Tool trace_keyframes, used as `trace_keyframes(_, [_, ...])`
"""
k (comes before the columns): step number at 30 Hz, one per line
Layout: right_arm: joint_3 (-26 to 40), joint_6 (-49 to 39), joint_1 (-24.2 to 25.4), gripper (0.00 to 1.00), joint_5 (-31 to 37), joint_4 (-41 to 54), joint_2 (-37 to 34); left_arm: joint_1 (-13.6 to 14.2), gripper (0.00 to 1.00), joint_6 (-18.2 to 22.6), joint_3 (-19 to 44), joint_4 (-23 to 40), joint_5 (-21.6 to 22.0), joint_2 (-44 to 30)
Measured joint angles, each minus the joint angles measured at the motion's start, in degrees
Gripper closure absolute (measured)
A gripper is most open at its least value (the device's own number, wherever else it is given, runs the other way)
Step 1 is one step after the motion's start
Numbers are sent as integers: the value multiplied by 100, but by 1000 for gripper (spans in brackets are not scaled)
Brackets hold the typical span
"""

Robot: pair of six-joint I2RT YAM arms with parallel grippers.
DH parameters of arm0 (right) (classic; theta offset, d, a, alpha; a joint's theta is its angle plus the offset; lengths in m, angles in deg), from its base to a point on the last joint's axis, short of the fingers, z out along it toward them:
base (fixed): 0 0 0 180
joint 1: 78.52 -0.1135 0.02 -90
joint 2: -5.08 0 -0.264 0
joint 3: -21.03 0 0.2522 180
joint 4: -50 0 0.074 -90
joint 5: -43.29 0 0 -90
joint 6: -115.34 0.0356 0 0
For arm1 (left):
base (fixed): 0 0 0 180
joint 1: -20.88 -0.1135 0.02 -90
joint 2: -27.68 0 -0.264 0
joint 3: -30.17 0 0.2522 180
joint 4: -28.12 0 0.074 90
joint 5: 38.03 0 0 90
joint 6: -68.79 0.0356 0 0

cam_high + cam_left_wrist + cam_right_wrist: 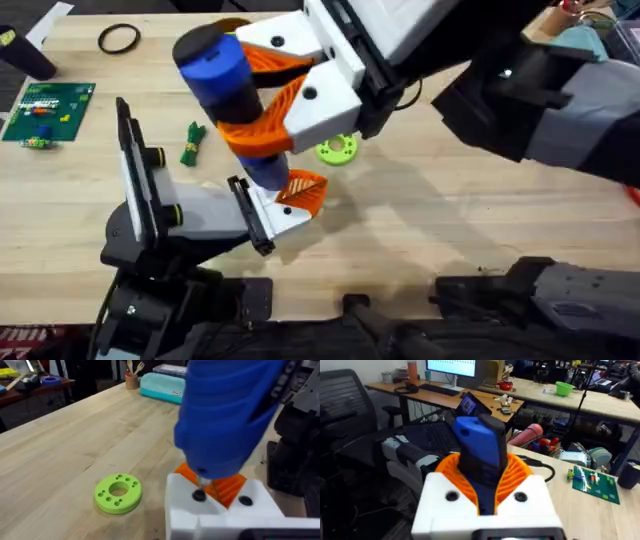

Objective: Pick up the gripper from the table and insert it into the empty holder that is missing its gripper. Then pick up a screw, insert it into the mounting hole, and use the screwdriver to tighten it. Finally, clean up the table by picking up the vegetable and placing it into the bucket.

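My right gripper (242, 100) reaches in from the upper right, shut on the blue screwdriver (215, 65) and holding it upright. In the right wrist view the orange pads wrap the screwdriver (480, 445). Its thin tip sits on a black screw (199, 495) in one hole of the small white gripper (220, 507), whose orange ribbed finger shows behind. That gripper (295, 200) sits at the end of the grey holder (195, 215). The dark-green vegetable (192, 142) lies left of the screwdriver. The bucket is mostly hidden behind my right arm; an orange-tan sliver (232, 23) looks like its rim.
A lime-green ring with holes (338, 149) lies just beyond the holder's tip and appears again in the left wrist view (118, 492). A black ring (119, 38) and a green circuit board (48, 108) lie at the far left. My left arm's dark base (140, 310) stands behind the holder.
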Motion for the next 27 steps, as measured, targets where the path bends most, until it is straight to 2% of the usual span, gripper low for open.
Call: trace_keyframes(27, [0,0,-11,897,-2,-75,-7,0,993,0,0,-2,0,0])
